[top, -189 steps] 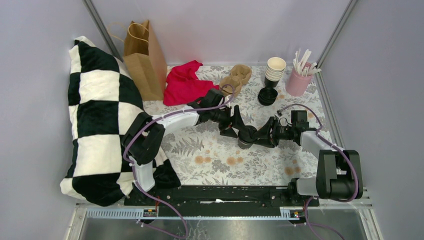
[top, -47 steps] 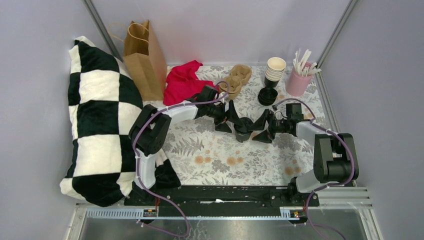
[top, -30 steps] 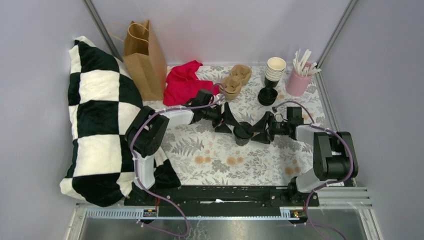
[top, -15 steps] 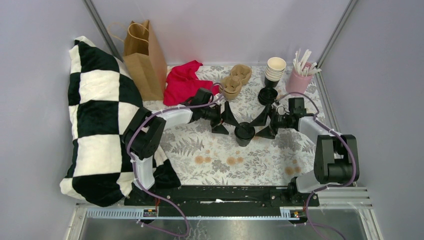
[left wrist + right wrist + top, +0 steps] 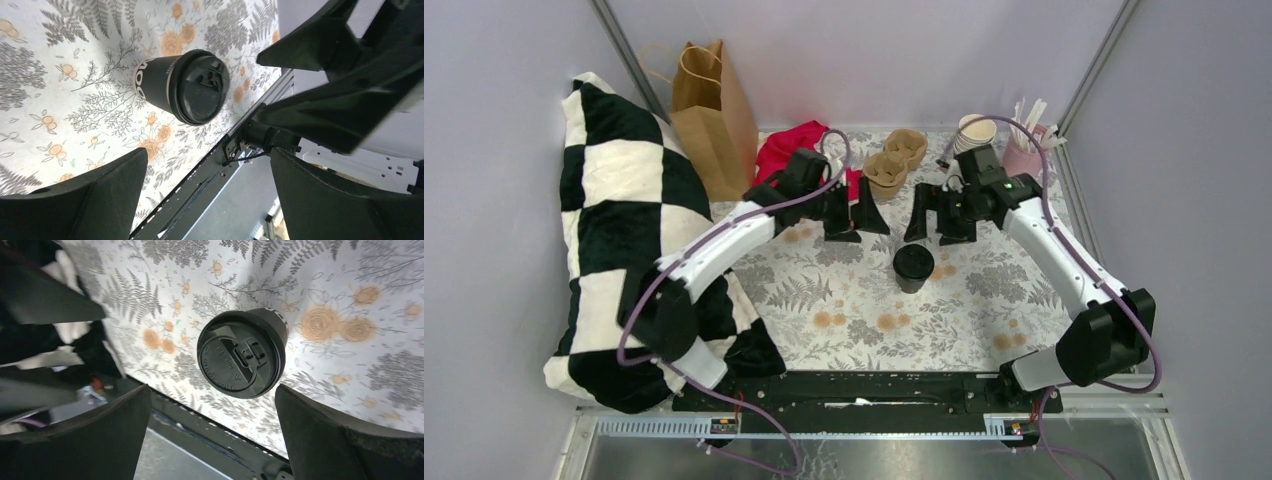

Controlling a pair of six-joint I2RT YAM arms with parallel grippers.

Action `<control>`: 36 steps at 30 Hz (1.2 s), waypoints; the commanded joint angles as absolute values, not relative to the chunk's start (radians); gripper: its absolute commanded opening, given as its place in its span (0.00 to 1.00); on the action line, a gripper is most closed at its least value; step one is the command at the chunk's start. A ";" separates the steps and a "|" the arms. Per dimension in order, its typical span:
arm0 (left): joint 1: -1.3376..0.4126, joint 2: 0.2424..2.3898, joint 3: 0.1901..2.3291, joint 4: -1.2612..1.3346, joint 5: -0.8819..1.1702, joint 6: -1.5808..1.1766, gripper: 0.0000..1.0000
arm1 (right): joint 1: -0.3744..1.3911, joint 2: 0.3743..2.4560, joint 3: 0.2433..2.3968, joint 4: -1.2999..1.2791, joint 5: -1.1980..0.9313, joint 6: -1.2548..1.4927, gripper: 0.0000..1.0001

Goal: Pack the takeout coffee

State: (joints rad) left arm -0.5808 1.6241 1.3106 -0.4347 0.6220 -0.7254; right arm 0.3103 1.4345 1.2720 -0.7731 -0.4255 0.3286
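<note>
The takeout coffee (image 5: pixel 913 266), a dark paper cup with a round black lid, stands upright on the floral tablecloth, and nothing touches it. My left gripper (image 5: pixel 856 216) hovers to its far left, open and empty. My right gripper (image 5: pixel 932 222) hovers just beyond the cup, also open and empty. The left wrist view looks down on the cup (image 5: pixel 192 86) from above, well ahead of the spread left gripper (image 5: pixel 210 197). In the right wrist view the lid (image 5: pixel 241 360) shows between and ahead of the wide-apart fingers of the right gripper (image 5: pixel 212 440).
A brown paper bag (image 5: pixel 712 112) stands at the back left beside a checkered pillow (image 5: pixel 619 230). A red cloth (image 5: pixel 786 152) and a cardboard cup carrier (image 5: pixel 894 160) lie behind the left gripper. A stack of paper cups (image 5: pixel 975 128) and a pink cup of sticks (image 5: pixel 1027 152) stand at the back right.
Both grippers have opened wider, risen and drawn back from the cup toward the far side. The cup stays where it was, now standing alone.
</note>
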 commanded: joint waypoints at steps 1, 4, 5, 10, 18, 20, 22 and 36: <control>-0.578 1.431 1.302 -0.497 0.485 -0.667 0.97 | 0.472 1.493 1.451 -1.009 -0.028 0.251 1.00; -0.578 1.343 1.265 -0.502 0.415 -0.665 0.99 | 0.566 1.564 1.547 -1.079 0.114 0.221 1.00; -0.578 1.323 1.253 -0.501 0.405 -0.664 0.99 | 0.587 1.582 1.569 -1.090 0.140 0.213 1.00; -0.578 1.285 1.224 -0.499 0.401 -0.660 0.99 | 0.640 1.655 1.606 -1.100 0.159 0.196 1.00; -0.577 1.279 1.215 -0.511 0.408 -0.650 0.99 | 0.652 1.692 1.587 -1.071 0.127 0.204 1.00; -0.578 1.278 1.212 -0.512 0.409 -0.651 0.99 | 0.654 1.694 1.575 -1.062 0.112 0.206 1.00; -0.578 1.279 1.212 -0.515 0.410 -0.648 0.99 | 0.654 1.691 1.560 -1.039 0.086 0.209 1.00; -0.577 1.297 1.222 -0.521 0.404 -0.638 0.99 | 0.660 1.731 1.518 -1.014 0.100 0.202 0.99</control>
State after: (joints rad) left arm -0.5808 1.2922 1.2163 -0.5381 0.4137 -0.6548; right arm 0.6491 1.7260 1.5383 -1.0256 0.0891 0.2123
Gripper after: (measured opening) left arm 0.987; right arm 0.994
